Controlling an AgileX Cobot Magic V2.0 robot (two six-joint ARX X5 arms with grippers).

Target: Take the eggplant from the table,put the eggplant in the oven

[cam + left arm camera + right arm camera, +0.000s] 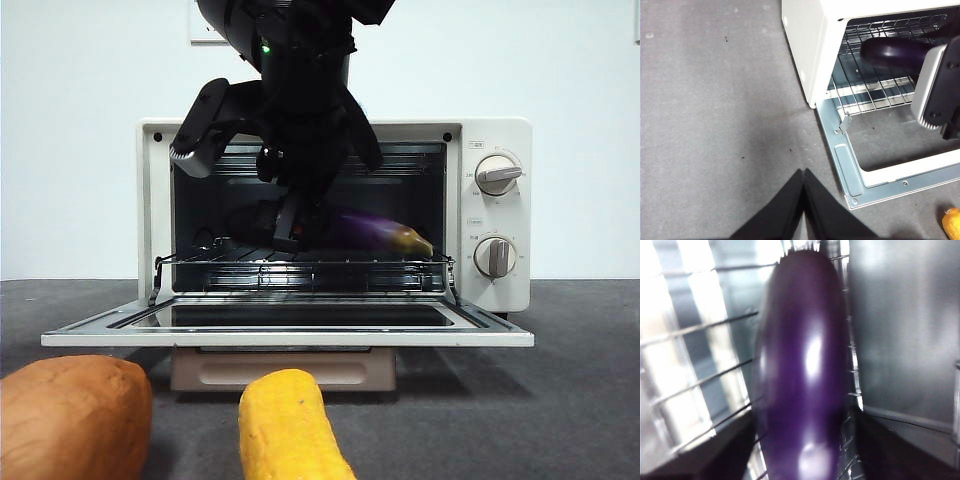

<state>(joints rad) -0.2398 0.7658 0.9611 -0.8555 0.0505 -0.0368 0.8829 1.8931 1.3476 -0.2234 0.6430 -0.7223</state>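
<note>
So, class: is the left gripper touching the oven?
Apart. The left wrist view shows the left gripper, shut, over bare table, with grey surface between it and the oven.

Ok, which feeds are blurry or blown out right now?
Right wrist view: the eggplant is smeared by blur, with white glare at the upper left. Front view: sharp oven, but the eggplant's tip is softly blurred. Left wrist view: mostly clear; the right gripper's pale body is slightly soft.
</note>
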